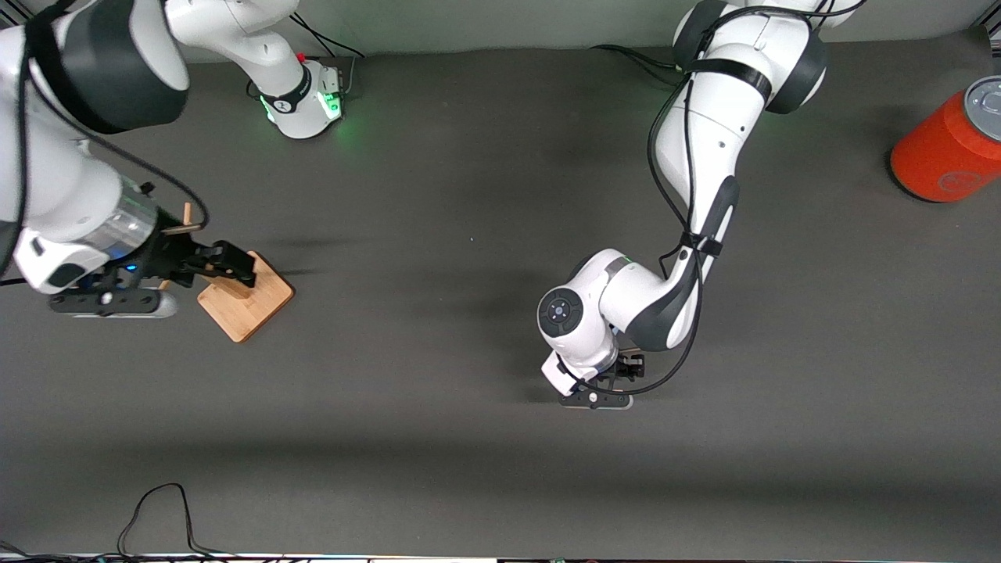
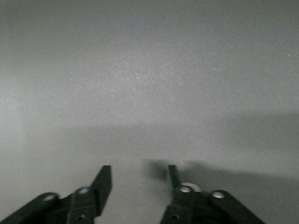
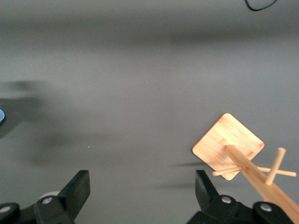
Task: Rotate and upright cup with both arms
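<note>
Left gripper (image 2: 140,184), fingers apart, hangs over the table (image 1: 438,195); right gripper (image 3: 142,186), spread wide, over the wooden stand (image 1: 252,303); the cup (image 3: 1,115) shows only a light-blue sliver.

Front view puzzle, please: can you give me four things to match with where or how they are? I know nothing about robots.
1. orange can
2. wooden stand
3. left tool
4. right tool

A. open, close by the wooden stand
B. open, over bare table
C. grey lid, on the left arm's side
D. pale square base with pegs, at the right arm's end

Pairs: 1-C, 2-D, 3-B, 4-A
</note>
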